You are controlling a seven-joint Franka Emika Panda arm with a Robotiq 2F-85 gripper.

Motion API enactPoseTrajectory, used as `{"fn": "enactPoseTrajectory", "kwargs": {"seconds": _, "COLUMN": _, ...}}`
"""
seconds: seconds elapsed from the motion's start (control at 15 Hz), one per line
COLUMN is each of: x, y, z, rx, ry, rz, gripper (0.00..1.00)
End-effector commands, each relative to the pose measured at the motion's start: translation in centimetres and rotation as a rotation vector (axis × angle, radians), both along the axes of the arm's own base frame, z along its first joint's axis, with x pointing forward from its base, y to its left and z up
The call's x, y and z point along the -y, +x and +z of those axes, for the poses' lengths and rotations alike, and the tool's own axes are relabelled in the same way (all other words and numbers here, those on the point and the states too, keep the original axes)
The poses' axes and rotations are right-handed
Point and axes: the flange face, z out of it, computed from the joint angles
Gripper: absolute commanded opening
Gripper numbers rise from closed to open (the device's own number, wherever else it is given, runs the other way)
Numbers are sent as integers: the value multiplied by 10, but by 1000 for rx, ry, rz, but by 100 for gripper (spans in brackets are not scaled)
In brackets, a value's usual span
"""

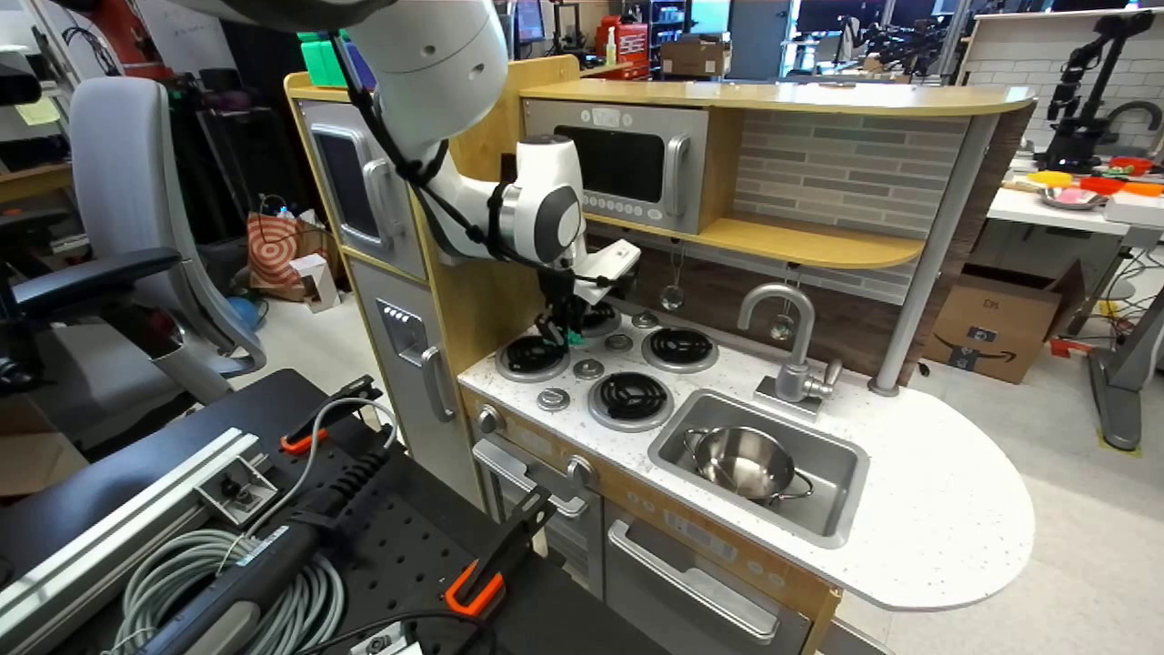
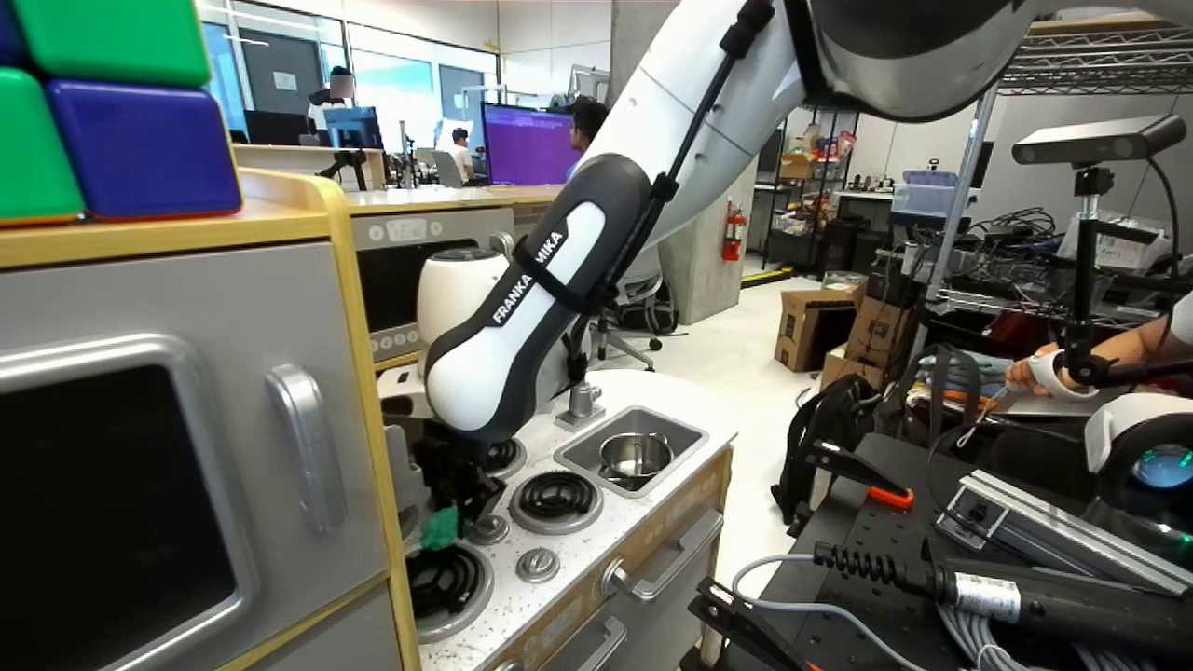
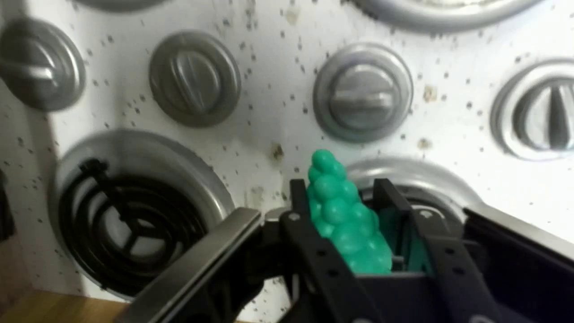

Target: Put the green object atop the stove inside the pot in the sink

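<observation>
The green object is a bumpy, grape-like bunch in the wrist view. It is held between the fingers of my gripper, pressed by both. It lies over the stove near the front left burner; its lower end is hidden by the gripper. It also shows in both exterior views. The silver pot sits upright inside the sink, and its inside looks empty. Pot and sink are out of the wrist view.
The curved faucet rises behind the sink. The microwave and a wooden shelf overhang the back of the counter. A tall grey fridge cabinet stands close beside the gripper. Small knobs stick up between the burners.
</observation>
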Motion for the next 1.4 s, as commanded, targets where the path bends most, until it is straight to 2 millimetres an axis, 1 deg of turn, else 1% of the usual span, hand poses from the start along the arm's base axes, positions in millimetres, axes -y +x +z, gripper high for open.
{"fn": "enactPoseTrajectory", "kwargs": {"seconds": 0.0, "x": 82, "y": -6, "z": 31, "rx": 58, "ry": -17, "rz": -125, "gripper": 16}}
{"fn": "enactPoseTrajectory", "kwargs": {"seconds": 0.27, "x": 201, "y": -2, "z": 40, "rx": 25, "ry": -34, "rz": -349, "gripper": 16}}
{"fn": "enactPoseTrajectory", "kwargs": {"seconds": 0.33, "x": 225, "y": -1, "z": 41, "rx": 9, "ry": -36, "rz": -395, "gripper": 16}}
{"fn": "enactPoseTrajectory", "kwargs": {"seconds": 0.47, "x": 267, "y": 0, "z": 40, "rx": -2, "ry": -50, "rz": -479, "gripper": 16}}
{"fn": "enactPoseTrajectory", "kwargs": {"seconds": 0.53, "x": 286, "y": -2, "z": 37, "rx": -14, "ry": -51, "rz": -516, "gripper": 16}}
{"fn": "enactPoseTrajectory", "kwargs": {"seconds": 0.6, "x": 300, "y": -5, "z": 35, "rx": -36, "ry": -55, "rz": -547, "gripper": 16}}
{"fn": "enactPoseTrajectory", "kwargs": {"seconds": 0.73, "x": 321, "y": -8, "z": 27, "rx": -87, "ry": -67, "rz": -601, "gripper": 16}}
{"fn": "enactPoseTrajectory", "kwargs": {"seconds": 0.87, "x": 330, "y": -9, "z": 16, "rx": -147, "ry": -73, "rz": -641, "gripper": 16}}
{"fn": "enactPoseTrajectory", "kwargs": {"seconds": 1.07, "x": 331, "y": -7, "z": 3, "rx": -240, "ry": -50, "rz": -679, "gripper": 16}}
{"fn": "enactPoseTrajectory", "kwargs": {"seconds": 1.33, "x": 336, "y": 0, "z": -10, "rx": -287, "ry": -52, "rz": -722, "gripper": 16}}
